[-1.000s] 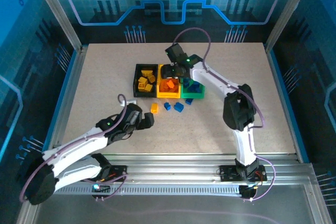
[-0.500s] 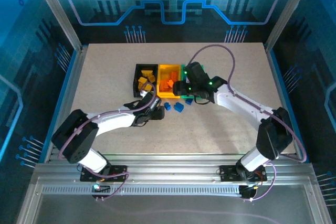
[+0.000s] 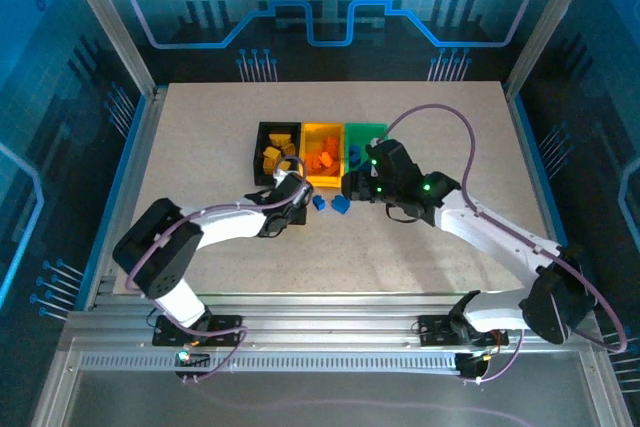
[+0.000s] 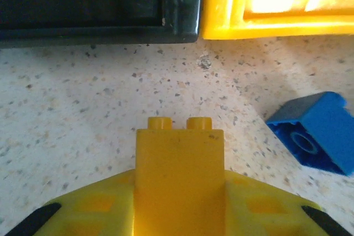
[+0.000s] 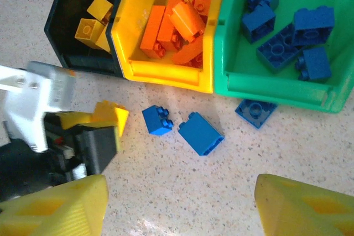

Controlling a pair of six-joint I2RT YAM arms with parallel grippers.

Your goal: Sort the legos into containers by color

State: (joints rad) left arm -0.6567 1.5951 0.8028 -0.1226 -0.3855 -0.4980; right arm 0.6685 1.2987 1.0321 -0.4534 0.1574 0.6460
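My left gripper (image 3: 297, 200) is shut on a yellow lego (image 4: 180, 172), studs pointing away, just in front of the black container (image 4: 99, 4). The yellow container (image 4: 276, 4) stands to that one's right. My right gripper (image 5: 180, 208) hangs open above the table with nothing between its fingers. Below it lie three loose blue legos: a small one (image 5: 157, 120), a larger one (image 5: 201, 133) and a flat one (image 5: 255, 110) against the green container (image 5: 276, 84). The black container holds yellow legos, the yellow one orange, the green one blue.
The three containers stand in a row at mid-table (image 3: 322, 152). Both arms meet close together in front of them. Bare speckled tabletop (image 3: 430, 137) stretches on every side, fenced by the metal frame rails (image 3: 130, 137).
My left gripper reached forward to the yellow lego and closed on it. My right arm drew back from over the containers to above the loose blue legos.
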